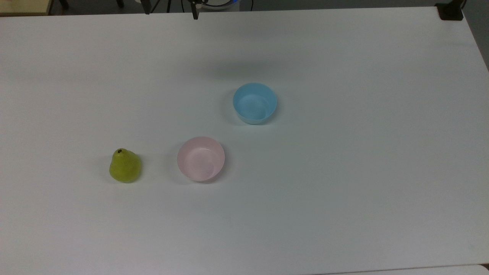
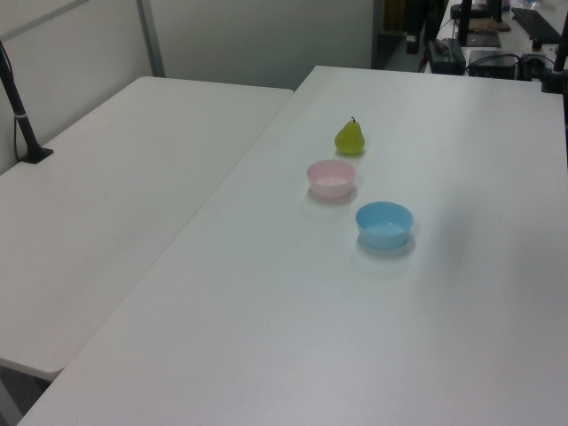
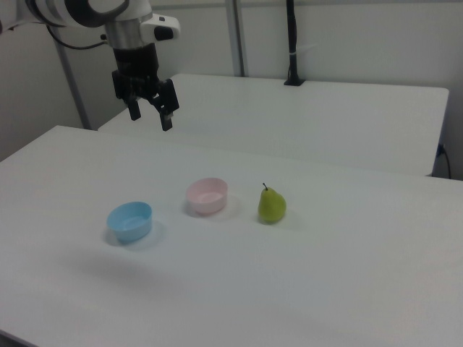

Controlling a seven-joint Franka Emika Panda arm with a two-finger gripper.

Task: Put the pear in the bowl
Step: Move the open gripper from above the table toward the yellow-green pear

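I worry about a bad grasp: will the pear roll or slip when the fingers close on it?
The pear stands upright on its wide base, so a side nudge would probably tip it, then it may roll. Its smooth, tapering skin looks slippery, so a grip near the narrow top might slide off. It seems rigid.

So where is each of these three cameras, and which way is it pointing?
Top view: high, looking steeply down at the table; pear at the top view's left.
Left view: beside the table, looking along it; pear farthest.
Right view: the opposite side; open gripper hangs above.
All share the pear, pink bowl, blue bowl.
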